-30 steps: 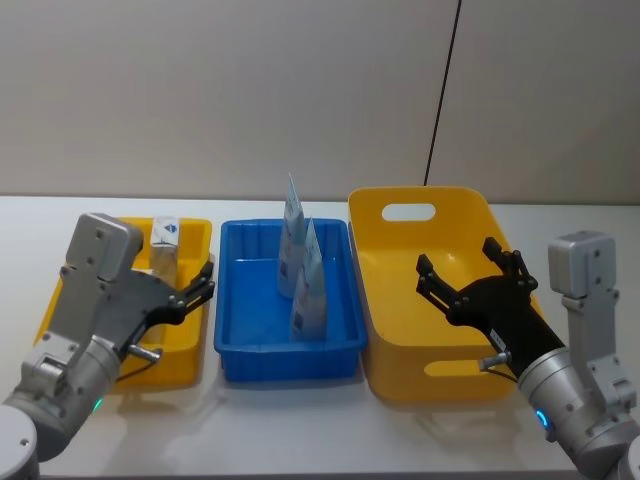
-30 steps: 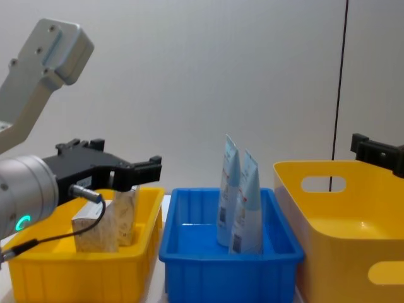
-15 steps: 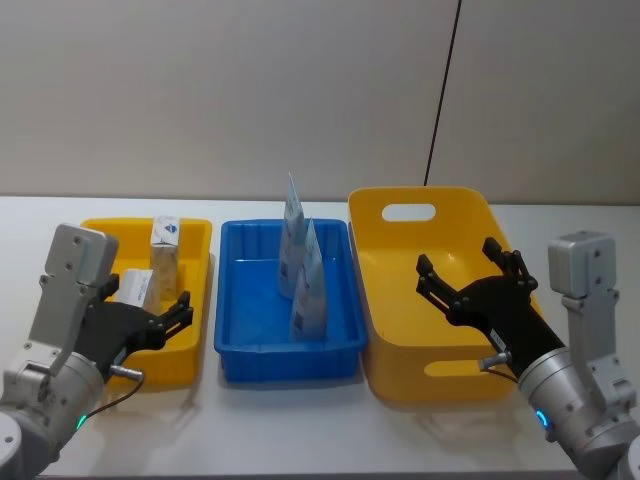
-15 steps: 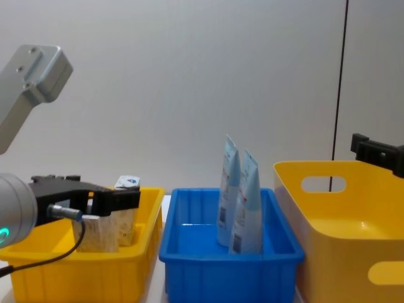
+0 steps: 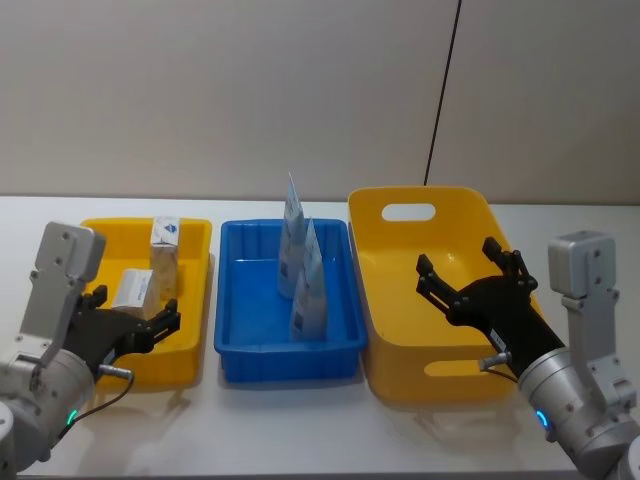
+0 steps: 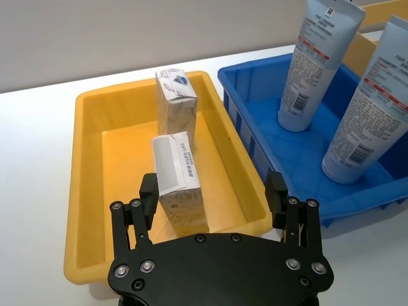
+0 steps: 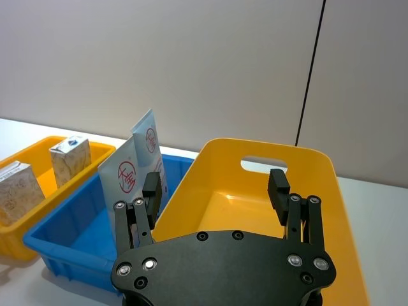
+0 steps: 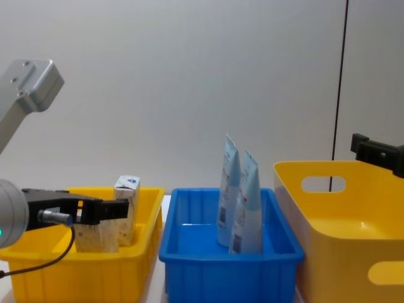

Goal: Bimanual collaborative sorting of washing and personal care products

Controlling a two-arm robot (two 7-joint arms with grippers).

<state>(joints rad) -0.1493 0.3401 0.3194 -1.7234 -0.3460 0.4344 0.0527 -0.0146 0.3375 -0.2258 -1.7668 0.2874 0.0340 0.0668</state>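
White table [image 5: 300,440] holds three bins [image 5: 285,375], two tubes [image 5: 308,290], two cartons [image 5: 165,255]

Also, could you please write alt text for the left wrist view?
The open left gripper faces a yellow tray holding two floral cartons, the larger one nearer. Beside it, two pale-blue tubes stand in a blue tray.

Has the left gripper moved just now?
Yes. The left gripper moved lower over the small yellow tray; the right gripper idles over the big bin.
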